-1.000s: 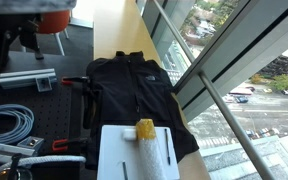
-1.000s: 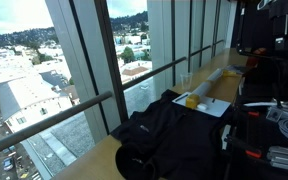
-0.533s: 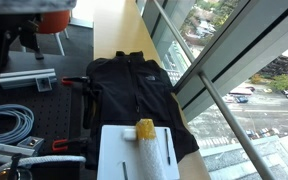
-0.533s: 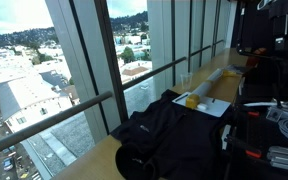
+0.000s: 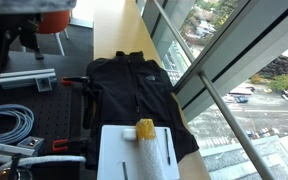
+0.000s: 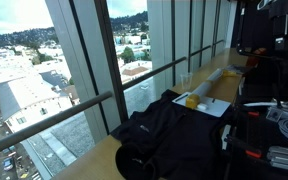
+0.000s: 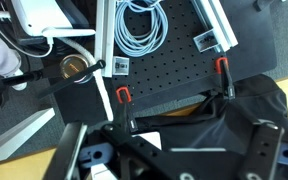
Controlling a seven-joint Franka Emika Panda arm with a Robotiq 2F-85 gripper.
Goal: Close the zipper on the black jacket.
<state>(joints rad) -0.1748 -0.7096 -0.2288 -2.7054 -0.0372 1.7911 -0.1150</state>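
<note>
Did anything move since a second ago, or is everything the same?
Nothing visibly changed. The black jacket lies spread out flat in the same spot in both exterior views. The white board with the yellow thing on it is where it was, at the jacket's near end. Nothing was grabbed or let go.

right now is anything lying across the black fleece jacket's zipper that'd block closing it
Yes: the thin dark zipper line looks covered at its lower end. The flat white board and the yellow thing on it seem to overlap the hem of the black fleece jacket.
</note>
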